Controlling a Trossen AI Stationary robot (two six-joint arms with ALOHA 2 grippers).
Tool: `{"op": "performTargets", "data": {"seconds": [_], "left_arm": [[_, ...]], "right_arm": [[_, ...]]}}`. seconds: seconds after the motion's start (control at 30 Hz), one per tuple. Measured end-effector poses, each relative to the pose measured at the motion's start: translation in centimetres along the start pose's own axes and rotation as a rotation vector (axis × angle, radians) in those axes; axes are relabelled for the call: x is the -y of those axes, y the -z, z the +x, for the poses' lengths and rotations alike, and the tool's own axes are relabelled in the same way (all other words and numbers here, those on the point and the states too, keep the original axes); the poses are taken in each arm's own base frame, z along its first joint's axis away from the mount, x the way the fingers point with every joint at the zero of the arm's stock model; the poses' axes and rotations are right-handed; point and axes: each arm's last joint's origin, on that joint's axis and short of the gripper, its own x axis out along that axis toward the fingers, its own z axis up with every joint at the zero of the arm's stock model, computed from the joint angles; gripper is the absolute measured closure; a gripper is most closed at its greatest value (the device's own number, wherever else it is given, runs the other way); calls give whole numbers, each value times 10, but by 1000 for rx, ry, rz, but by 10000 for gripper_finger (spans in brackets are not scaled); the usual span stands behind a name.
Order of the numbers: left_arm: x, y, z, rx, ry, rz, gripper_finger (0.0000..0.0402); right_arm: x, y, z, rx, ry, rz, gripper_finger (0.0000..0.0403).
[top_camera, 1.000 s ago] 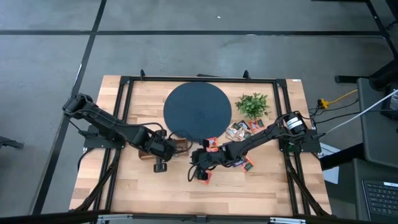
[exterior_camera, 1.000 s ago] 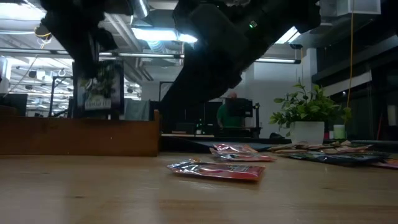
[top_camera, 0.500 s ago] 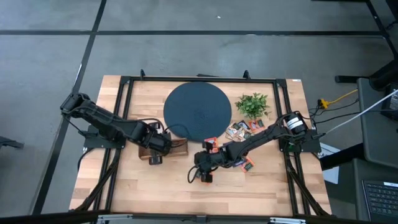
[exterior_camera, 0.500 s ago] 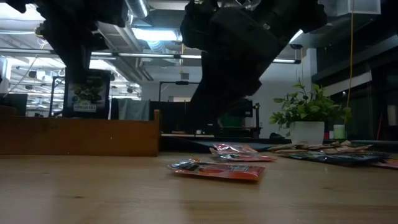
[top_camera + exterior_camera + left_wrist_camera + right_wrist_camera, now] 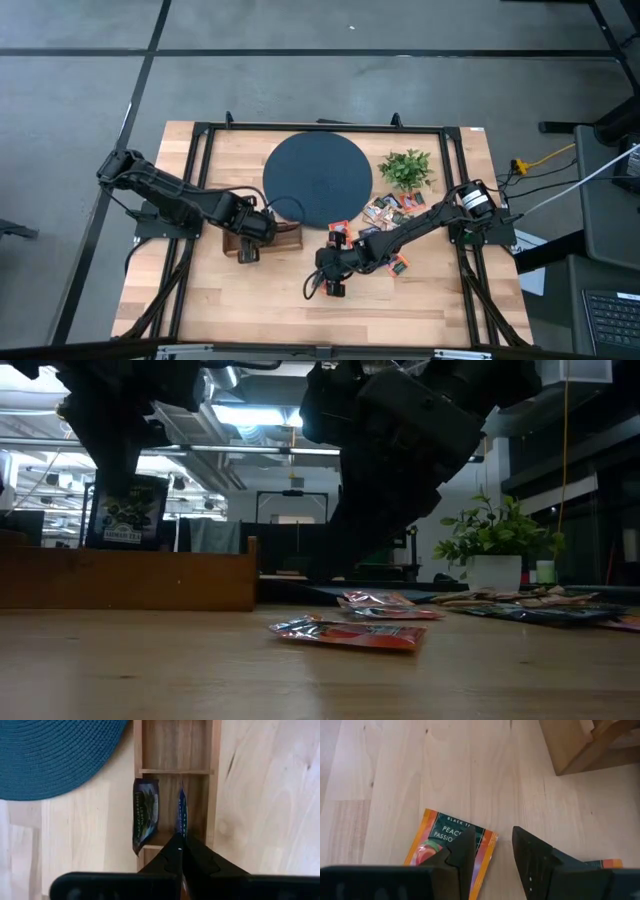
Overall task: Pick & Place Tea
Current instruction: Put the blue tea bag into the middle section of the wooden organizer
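**A:** Start from your right gripper point(image 5: 492, 851); its jaws stand partly apart with nothing between them, hanging low over the bare wood in front of the round dark mat point(image 5: 317, 180). Which way does the tea lie from there?

**B:** Just beside it; in the right wrist view the orange peach sachet point(image 5: 451, 851) lies flat on the table with one corner under the gripper's finger point(image 5: 461, 856); most of it sits off to that finger's side, not in the gap. The print on it runs roughly across the line of the fingers, a little skewed; so you would need to shift sideways toward that finger before closing.

**A:** And your left gripper point(image 5: 181, 851)?

**B:** Pinched tight on a dark sachet point(image 5: 181, 815) held on edge, pointing down the length of the wooden tray point(image 5: 214, 795) and into one of its compartments; a second dark sachet point(image 5: 144, 814) leans at the tray's side wall, and I cannot tell whether it is inside or outside.

**A:** So which arm is nearer the loose tea?

**B:** The right, plainly; the peach sachet is at its fingertips, and the remaining pile of sachets point(image 5: 392, 208) lies behind it, beside the small plant point(image 5: 406, 168); the left arm is occupied at the tray, well apart from that pile.
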Motion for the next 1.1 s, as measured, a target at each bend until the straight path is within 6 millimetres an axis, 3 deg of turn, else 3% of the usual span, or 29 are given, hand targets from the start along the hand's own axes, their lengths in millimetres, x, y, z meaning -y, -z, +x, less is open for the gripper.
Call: {"op": "performTargets", "data": {"seconds": [0.33,0.77,1.1], "left_arm": [[-2,-1,0,53,-101,-10,397],[-2,-1,0,42,-77,-50,398],[-2,-1,0,43,-76,-73,357]], "right_arm": [[0,0,0,1,0,2,271],[0,0,0,2,0,2,271],[0,0,0,3,0,3,271]]}}
